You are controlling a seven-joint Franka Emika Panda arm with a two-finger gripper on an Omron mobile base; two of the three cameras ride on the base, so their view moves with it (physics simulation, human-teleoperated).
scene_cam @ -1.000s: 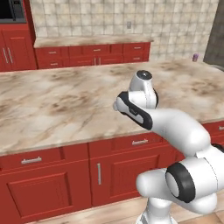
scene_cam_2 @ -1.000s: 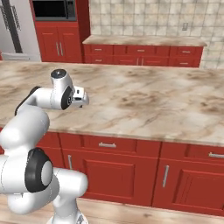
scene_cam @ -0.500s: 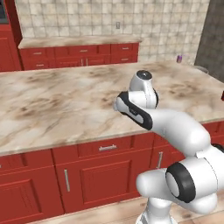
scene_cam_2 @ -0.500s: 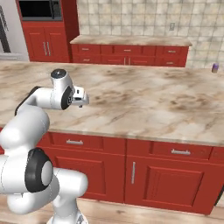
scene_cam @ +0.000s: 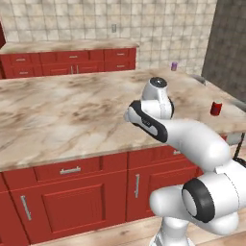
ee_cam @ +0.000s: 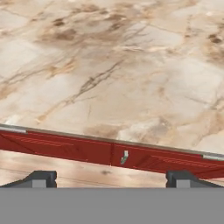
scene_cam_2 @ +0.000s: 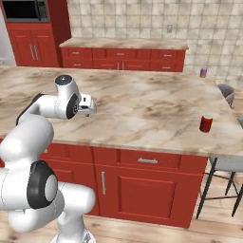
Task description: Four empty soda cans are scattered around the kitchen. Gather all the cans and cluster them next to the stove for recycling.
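The white robot arm is reaching out over the near edge of the beige marbled counter [scene_cam: 72,115], carrying its hand [scene_cam_2: 88,106] low above the stone. In the hand view the two dark fingertips [ee_cam: 40,178] are standing far apart at the bottom corners, so the hand is spread wide and is gripping nothing; below them the marbled top and the red strip of cabinet front with a small silver handle [ee_cam: 124,156] are showing.

A small red soda can with a silvery top [scene_cam: 216,108] is standing upright on the counter near its right end, close to the front edge and well apart from the hand; the right base view is showing the same can [scene_cam_2: 206,123] to the right of the arm. A small purple soda can [scene_cam: 174,66] is standing upright at the far right corner of the counter, against the tan tiled wall [scene_cam: 158,24], also seen in the right base view [scene_cam_2: 203,72].

Red cabinets with silver handles [scene_cam: 57,202] are running beneath the counter, and a second row of red drawers [scene_cam_2: 123,59] is lining the back wall. A grey stool [scene_cam_2: 223,166] is sitting beside the counter's right end.
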